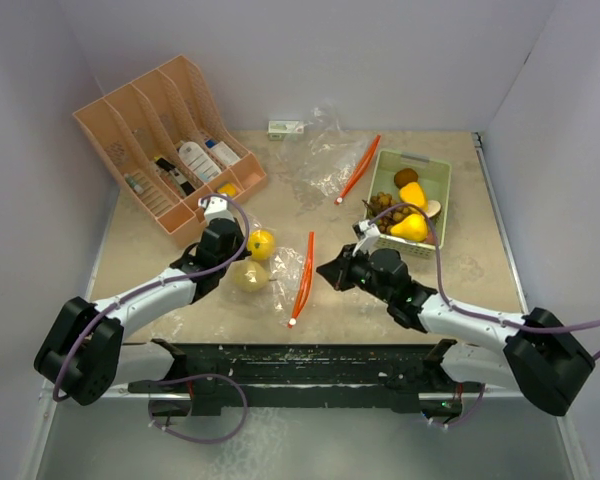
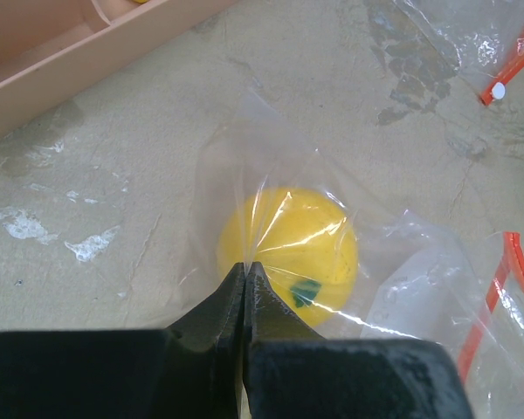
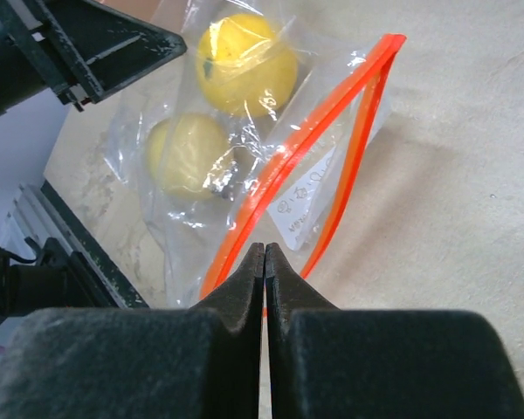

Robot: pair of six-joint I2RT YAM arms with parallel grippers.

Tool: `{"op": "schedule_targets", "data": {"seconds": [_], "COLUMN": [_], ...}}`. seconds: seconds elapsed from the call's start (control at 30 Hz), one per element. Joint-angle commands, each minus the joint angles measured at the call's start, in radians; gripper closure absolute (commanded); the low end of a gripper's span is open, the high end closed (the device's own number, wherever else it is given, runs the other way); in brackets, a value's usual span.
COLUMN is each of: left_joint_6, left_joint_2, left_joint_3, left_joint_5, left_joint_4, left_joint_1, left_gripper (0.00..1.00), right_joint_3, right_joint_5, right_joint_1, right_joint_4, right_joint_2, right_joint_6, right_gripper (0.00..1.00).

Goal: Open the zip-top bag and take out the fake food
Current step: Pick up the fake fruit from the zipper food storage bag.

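The zip-top bag (image 1: pixel 280 272), thin slippery film holding two light, hard fake fruits, lies between the arms; its stiffer orange zip strip (image 3: pixel 314 140), which gapes, seems the best hold. The left gripper (image 2: pixel 246 266) is clenched on the film at the closed end, and the right gripper (image 3: pixel 265 249) is clenched empty just before the strip. The orange rack (image 1: pixel 130 120) and the green basket (image 1: pixel 435 165) stand well apart.

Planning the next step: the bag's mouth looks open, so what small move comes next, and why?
Probably open the right gripper and take hold of the orange zip strip: the left gripper's shut fingers seem to pinch the closed end of the zip-top bag, the orange zip gapes, and the lemon and paler yellow piece are still inside.
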Motion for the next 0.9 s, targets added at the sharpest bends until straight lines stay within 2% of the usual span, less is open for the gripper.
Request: {"op": "schedule_targets", "data": {"seconds": [0.0,0.3,0.5,0.6,0.7,0.87], "left_joint_6": [-0.006,-0.006,-0.004,-0.009,-0.016,-0.006], "left_joint_2": [-0.014,-0.033,-0.044,-0.052,-0.067,-0.075], "left_joint_3": [-0.006,-0.021,-0.029,-0.041,-0.064,-0.081], "left_joint_5": [-0.007,-0.011,-0.032,-0.045,-0.048,-0.073], "left_joint_4": [0.04,0.03,-0.008,-0.039,-0.051,-0.074], "left_joint_1": [0.001,0.001,0.001,0.001,0.001,0.001], "left_gripper": [1.0,1.0,1.0,1.0,1.0,1.0], "right_joint_3": [0.004,0.164,0.302,0.368,0.41,0.421], "right_joint_5": [0.029,-0.082,-0.227,-0.25,-0.282,-0.32], "right_joint_1": [0.006,0.005,0.007,0.007,0.007,0.008], "right_joint_4": [0.038,0.239,0.373,0.368,0.382,0.436], "right_joint_2": [0.056,0.384,0.578,0.642,0.705,0.768], "right_joint_6": [0.007,-0.013,0.037,0.038,0.052,0.1], "right_gripper": [1.0,1.0,0.94,0.9,0.82,0.52]}}
